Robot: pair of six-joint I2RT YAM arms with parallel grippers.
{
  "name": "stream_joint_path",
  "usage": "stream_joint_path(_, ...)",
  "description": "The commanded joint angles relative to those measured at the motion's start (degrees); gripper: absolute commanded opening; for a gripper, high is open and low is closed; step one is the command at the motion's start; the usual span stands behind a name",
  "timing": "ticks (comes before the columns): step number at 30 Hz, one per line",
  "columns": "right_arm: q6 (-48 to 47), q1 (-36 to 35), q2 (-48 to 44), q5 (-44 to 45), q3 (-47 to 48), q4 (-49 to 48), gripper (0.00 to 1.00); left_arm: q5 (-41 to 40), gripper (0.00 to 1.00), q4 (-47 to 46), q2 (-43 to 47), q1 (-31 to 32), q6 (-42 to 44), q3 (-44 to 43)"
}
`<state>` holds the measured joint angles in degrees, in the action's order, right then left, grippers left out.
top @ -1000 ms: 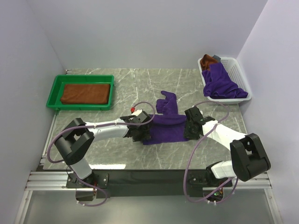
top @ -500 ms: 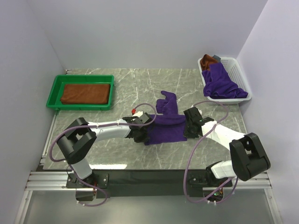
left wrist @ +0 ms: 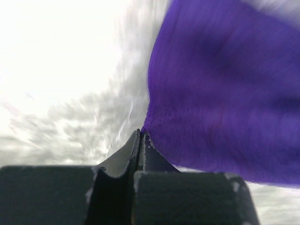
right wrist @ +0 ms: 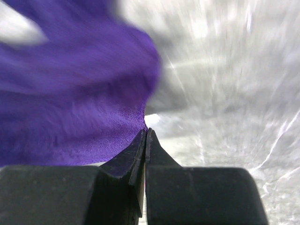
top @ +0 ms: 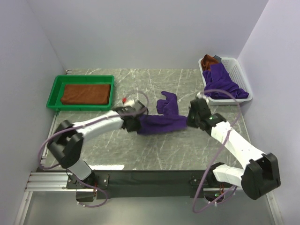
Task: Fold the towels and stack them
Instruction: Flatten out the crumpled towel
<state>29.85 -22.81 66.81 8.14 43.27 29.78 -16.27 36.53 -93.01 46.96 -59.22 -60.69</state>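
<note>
Left end effector [top: 134, 123] clenched on purple towel [top: 161, 124] left corner. Right end effector [top: 191, 120] clenched on right corner. Towel stretched between them, mid-table [top: 140, 154].

Marble table [top: 140, 79] w/ green tray [top: 84, 78] & white basket [top: 240, 72].

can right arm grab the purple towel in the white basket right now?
Probably not yet: the right gripper is shut on the stretched purple towel. The basket towel lies nearby, with nothing between.
</note>
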Motion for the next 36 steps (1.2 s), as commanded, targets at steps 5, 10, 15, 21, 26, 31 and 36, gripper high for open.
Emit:
stream_joint_path(5, -4.79, 2.5, -3.44, 4.34, 23.15, 3.0, 0.0, -5.52, 0.01, 6.0, 10.39, -11.53, 10.43, -24.45)
stream_joint_path(10, -9.35, 2.95, -2.21, 3.64, 40.21, 1.87, 0.0, -4.91, 0.01, 3.82, 9.87, -14.52, 18.95, -44.93)
stream_joint_path(15, -13.32, 3.73, 0.34, 1.18, 54.89, -0.07, 0.0, -1.76, 0.0, 1.18, 7.58, -15.49, 25.38, -62.23)
stream_joint_path(21, -17.8, 3.73, -1.32, -1.64, 62.11, -4.11, 0.0, 1.94, 0.0, -5.5, 11.79, -15.58, 28.89, -65.62)
stream_joint_path(26, -22.98, 3.73, -5.01, -5.58, 64.75, -5.35, 0.0, 5.09, 0.0, -9.01, 18.12, -15.58, 31.44, -62.82)
stream_joint_path(31, -24.57, 3.74, -8.7, -13.31, 65.8, -3.6, 0.0, 10.9, 0.0, -13.06, 26.19, -15.41, 33.03, -57.36)
stream_joint_path(36, -25.01, 3.65, -11.26, -16.14, 67.82, -2.45, 0.0, 13.55, 0.0, -12.28, 29.38, -15.41, 34.52, -58.66)
